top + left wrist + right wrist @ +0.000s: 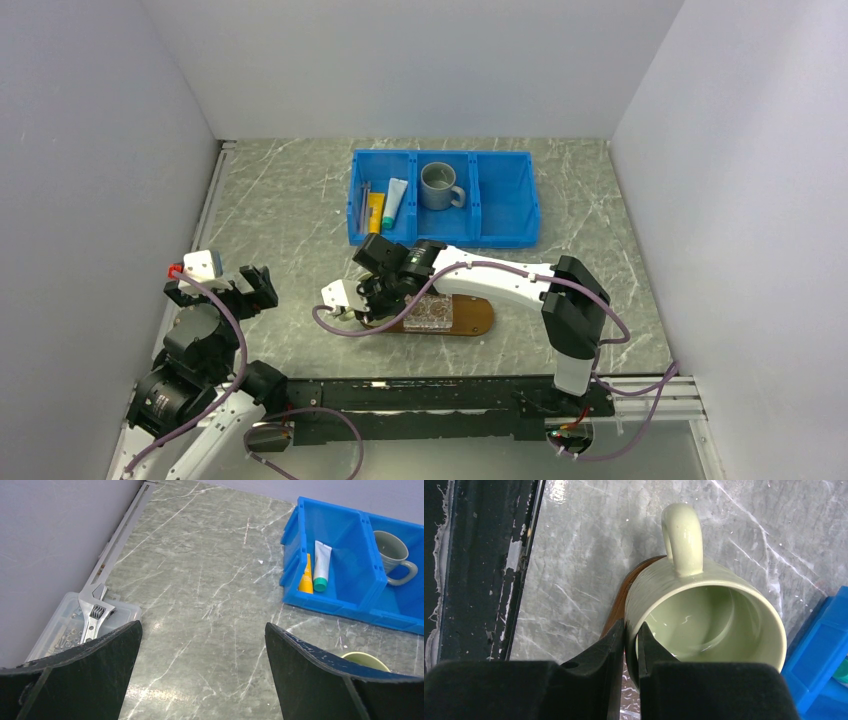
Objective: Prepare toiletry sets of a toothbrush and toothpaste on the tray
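My right tool [631,630] is clenched on the rim of one pale green mug [724,625], one finger inside the wall and one outside, its handle pointing to 12 o'clock in the wrist view. The mug sits at the 9 o'clock end of the single brown tray [478,318], which also carries one clear holder [433,311]. My left tool [202,626] hangs released, jaws wide, at 9 o'clock on the worktop [280,200]. At 12 o'clock, the blue bin [505,240] has three compartments: the 9 o'clock one holds two toothbrushes [363,200], one yellow tube [375,212] and one white tube [395,202]; the middle holds one grey mug [438,186].
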Tool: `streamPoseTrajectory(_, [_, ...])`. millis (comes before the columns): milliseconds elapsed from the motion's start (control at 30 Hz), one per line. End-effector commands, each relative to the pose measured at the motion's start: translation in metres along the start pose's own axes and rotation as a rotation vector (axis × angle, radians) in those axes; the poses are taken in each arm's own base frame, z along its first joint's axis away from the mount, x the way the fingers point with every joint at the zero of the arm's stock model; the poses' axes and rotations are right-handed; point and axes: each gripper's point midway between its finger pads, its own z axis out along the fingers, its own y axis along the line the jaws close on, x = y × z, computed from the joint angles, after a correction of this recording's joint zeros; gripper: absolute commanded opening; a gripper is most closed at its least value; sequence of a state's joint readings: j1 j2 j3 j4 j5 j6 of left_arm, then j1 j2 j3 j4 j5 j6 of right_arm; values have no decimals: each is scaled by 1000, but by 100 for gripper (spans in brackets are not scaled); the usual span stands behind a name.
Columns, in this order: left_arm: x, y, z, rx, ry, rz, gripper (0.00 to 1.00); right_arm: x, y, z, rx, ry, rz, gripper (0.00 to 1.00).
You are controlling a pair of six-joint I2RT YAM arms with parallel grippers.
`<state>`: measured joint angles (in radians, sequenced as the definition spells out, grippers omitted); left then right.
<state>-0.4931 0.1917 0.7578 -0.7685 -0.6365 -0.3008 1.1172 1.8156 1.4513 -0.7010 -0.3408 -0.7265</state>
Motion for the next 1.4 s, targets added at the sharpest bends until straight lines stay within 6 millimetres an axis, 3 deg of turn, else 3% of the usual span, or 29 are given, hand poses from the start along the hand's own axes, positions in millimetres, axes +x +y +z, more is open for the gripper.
streamPoseTrajectory(0, [-9, -2, 1, 3, -24, -8, 99, -38, -14, -25, 79, -121, -68, 0])
streamPoseTrajectory(1167, [-8, -3, 2, 6, -20, -5, 99, -25, -6, -17, 42, -91, -20, 0])
streamPoseTrajectory(1367, [-8, -3, 2, 5, -19, -5, 99, -25, -5, -17, 38, -89, -16, 9])
